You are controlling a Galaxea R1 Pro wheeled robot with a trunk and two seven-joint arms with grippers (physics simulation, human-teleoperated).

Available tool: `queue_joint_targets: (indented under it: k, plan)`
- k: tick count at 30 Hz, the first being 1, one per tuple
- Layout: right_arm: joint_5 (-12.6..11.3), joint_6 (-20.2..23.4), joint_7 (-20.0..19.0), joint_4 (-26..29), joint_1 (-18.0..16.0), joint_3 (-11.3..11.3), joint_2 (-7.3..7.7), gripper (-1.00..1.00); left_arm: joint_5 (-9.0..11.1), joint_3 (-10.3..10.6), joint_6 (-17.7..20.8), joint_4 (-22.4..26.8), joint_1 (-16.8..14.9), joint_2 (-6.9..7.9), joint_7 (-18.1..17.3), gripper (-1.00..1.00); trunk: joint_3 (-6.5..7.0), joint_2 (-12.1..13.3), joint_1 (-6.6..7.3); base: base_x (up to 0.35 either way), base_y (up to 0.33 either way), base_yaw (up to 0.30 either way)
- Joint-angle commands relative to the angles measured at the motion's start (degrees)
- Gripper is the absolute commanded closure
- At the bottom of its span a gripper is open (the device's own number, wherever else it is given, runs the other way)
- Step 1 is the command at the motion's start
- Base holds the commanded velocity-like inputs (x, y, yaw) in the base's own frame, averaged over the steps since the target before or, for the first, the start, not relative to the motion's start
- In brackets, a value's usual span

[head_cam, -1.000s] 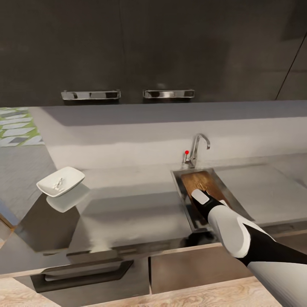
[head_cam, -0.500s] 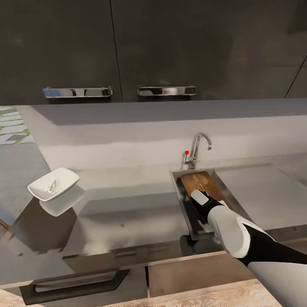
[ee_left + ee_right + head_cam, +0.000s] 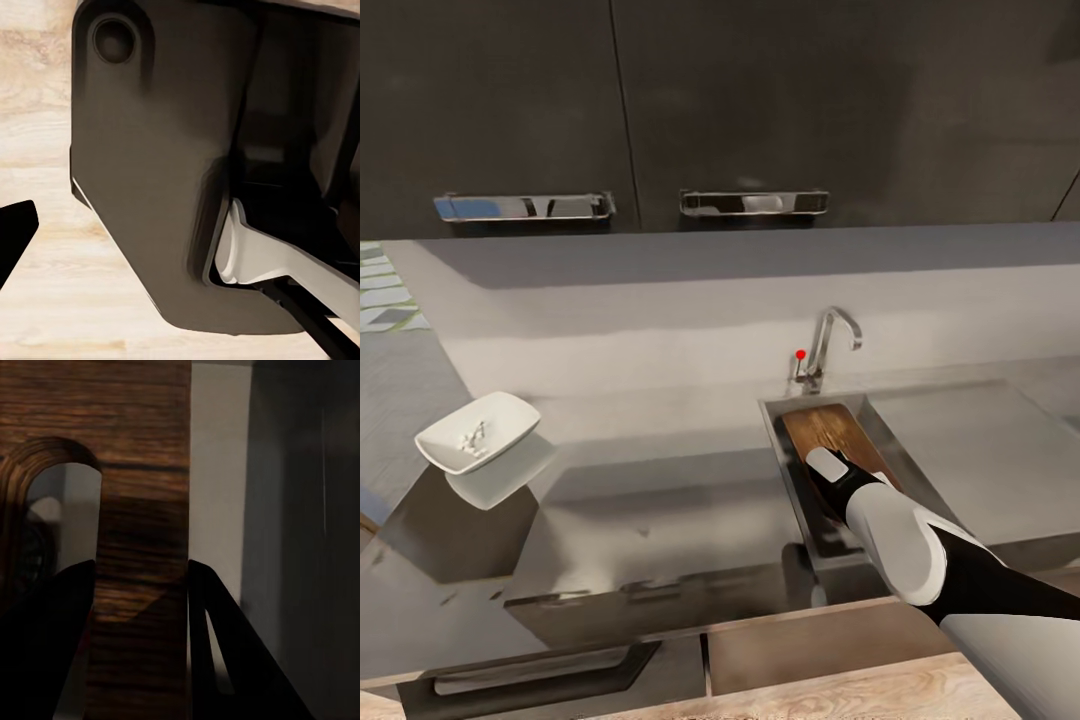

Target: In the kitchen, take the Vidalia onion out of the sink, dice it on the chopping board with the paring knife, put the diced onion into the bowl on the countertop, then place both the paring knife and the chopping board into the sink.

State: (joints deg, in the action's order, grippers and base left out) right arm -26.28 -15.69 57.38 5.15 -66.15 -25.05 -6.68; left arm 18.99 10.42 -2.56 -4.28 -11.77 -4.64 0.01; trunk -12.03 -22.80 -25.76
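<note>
The right pincer [image 3: 139, 585] is clamped on the board [image 3: 830, 432] beside its handle slot, the board's long axis running down into the sink [image 3: 880, 415] toward the tap.

Glossy grey countertop [image 3: 660, 500] with white bowl [image 3: 477, 431] near its left end, perhaps holding diced onion [image 3: 470, 437].

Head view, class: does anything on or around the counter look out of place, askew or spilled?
Yes. The chopping board sits inside the sink, one end leaning up toward the tap, held by the right gripper. The bowl rests upright on the counter; nothing spilled.
</note>
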Motion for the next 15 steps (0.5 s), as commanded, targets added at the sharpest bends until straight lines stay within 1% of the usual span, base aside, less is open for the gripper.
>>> queue_joint_targets:
  k: [1, 12, 15]
  plan:
    - [-0.5, -0.3, 0.0, 0.1, 0.0, 0.4, 0.03, 1.0, 0.5, 0.5, -0.3, -0.2, -0.1, -0.03, 0.0, -1.0, -0.2, -0.1, -0.03, 0.003, 0.0, 0.0]
    - [-0.5, -0.3, 0.0, -0.5, 0.0, 0.4, 0.0, 1.0, 0.5, 0.5, -0.3, -0.2, -0.1, -0.02, 0.0, -1.0, -1.23, -0.1, -0.03, 0.0, 0.0, 0.0]
    - [-0.5, -0.3, -1.2, -0.6, 0.0, 0.4, 0.03, 1.0, 0.5, 0.5, -0.3, -0.2, -0.1, -0.02, 0.0, -1.0, -1.5, -0.1, -0.03, 0.0, 0.0, 0.0]
